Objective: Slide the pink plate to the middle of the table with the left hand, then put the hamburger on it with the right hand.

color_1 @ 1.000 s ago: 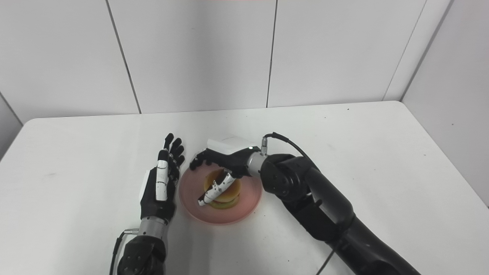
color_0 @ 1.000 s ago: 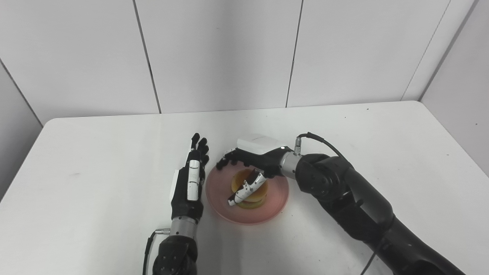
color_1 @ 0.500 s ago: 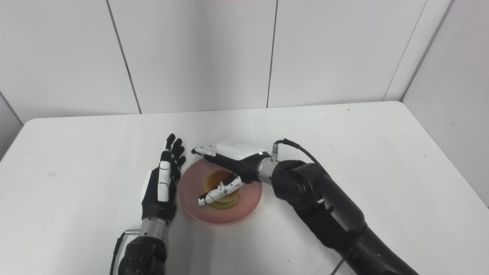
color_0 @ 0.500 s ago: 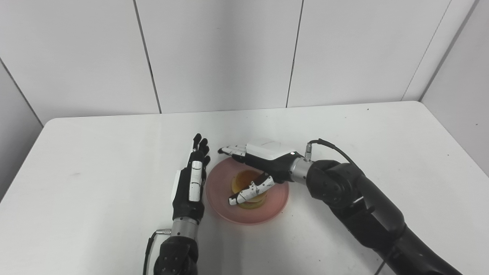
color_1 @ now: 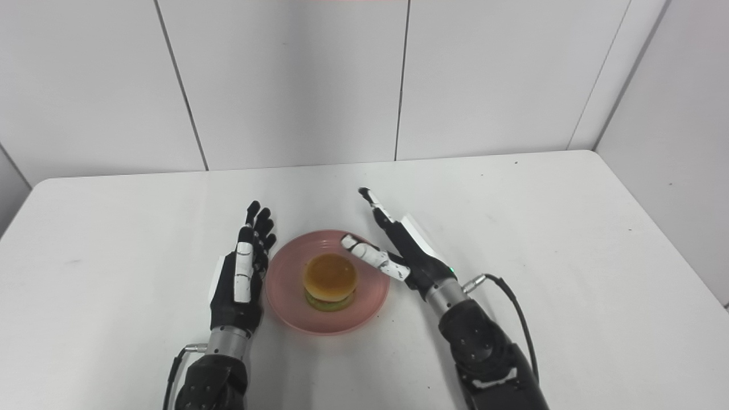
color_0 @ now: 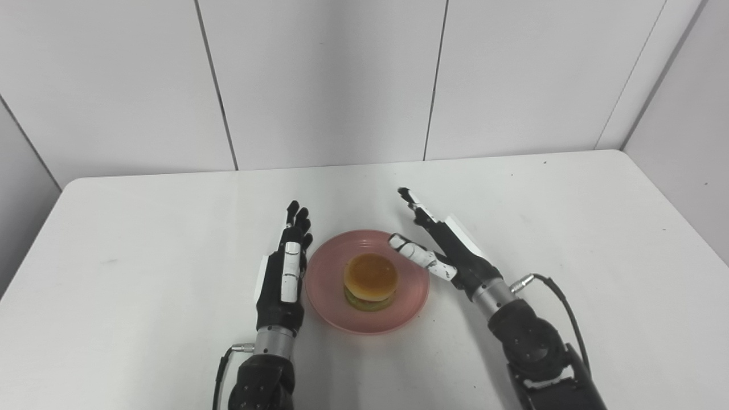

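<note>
The pink plate (color_0: pixel 336 307) lies near the middle of the white table. The hamburger (color_0: pixel 370 280) sits upright in the plate's centre, with nothing touching it. My left hand (color_0: pixel 283 273) is open, fingers straight, on edge just left of the plate's rim. My right hand (color_0: pixel 441 245) is open and empty, just right of the plate, its fingers pointing away and its thumb over the plate's right rim. In the right eye view the plate (color_1: pixel 290 310), hamburger (color_1: pixel 329 281), left hand (color_1: pixel 242 274) and right hand (color_1: pixel 405 246) stand the same way.
The white table (color_0: pixel 142 239) has rounded far corners and meets grey panelled walls at the back and right. A black cable (color_0: pixel 561 296) loops beside my right wrist.
My right hand has let go of the hamburger, opened and drawn back to the right of the plate. The hamburger stays on the plate. My left hand has not moved.
</note>
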Controlling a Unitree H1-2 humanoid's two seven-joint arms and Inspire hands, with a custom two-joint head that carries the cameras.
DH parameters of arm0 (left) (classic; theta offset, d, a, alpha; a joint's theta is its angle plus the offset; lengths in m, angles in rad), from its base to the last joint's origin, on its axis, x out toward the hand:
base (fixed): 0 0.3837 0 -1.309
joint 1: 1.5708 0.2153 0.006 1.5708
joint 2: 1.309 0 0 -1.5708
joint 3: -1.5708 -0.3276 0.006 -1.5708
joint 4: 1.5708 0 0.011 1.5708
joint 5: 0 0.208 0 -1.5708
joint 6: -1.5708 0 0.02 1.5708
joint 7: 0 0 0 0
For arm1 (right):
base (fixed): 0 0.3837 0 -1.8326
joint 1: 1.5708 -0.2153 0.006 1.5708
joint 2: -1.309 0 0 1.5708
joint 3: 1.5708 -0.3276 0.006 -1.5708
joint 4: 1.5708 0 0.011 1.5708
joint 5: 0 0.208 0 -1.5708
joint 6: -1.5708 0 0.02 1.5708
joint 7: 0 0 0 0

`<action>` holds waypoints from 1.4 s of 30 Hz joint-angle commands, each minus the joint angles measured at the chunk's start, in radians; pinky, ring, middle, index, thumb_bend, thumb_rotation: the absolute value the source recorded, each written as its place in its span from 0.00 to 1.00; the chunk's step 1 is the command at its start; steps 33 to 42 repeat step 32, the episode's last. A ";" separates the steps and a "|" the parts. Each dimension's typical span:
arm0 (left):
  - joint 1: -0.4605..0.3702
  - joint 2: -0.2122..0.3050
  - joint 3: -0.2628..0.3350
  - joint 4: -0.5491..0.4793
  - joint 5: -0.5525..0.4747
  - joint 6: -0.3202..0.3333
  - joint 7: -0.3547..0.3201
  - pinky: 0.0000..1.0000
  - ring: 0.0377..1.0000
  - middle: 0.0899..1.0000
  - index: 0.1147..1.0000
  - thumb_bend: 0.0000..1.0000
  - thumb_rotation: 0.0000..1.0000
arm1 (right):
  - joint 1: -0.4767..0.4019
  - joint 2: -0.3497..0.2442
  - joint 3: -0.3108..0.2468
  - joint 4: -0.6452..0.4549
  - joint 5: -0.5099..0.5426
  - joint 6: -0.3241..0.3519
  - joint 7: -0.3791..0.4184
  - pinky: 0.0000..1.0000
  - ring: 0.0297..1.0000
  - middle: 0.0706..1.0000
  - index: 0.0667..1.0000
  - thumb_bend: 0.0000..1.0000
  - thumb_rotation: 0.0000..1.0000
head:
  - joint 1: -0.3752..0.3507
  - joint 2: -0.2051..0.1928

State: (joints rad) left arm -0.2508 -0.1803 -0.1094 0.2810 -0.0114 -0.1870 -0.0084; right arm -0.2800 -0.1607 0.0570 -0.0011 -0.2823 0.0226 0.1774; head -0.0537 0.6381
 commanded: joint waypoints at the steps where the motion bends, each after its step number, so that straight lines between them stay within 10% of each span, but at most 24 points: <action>1: 0.075 0.005 0.001 0.043 0.002 -0.010 -0.001 1.00 1.00 1.00 1.00 0.74 1.00 | -0.029 0.035 -0.048 0.043 0.119 -0.154 -0.051 1.00 1.00 1.00 1.00 0.72 1.00 | 0.000 -0.001; 6: 0.072 0.009 -0.001 0.047 0.008 -0.015 -0.001 1.00 1.00 1.00 1.00 0.74 1.00 | -0.027 0.078 -0.107 0.159 0.280 -0.284 -0.062 1.00 1.00 1.00 1.00 0.72 1.00 | -0.003 -0.001; 42: 0.058 0.032 0.009 0.051 -0.006 0.010 -0.021 1.00 1.00 1.00 1.00 0.76 1.00 | 0.062 0.148 -0.120 0.115 0.365 -0.212 -0.148 1.00 1.00 1.00 1.00 0.71 0.93 | 0.003 -0.024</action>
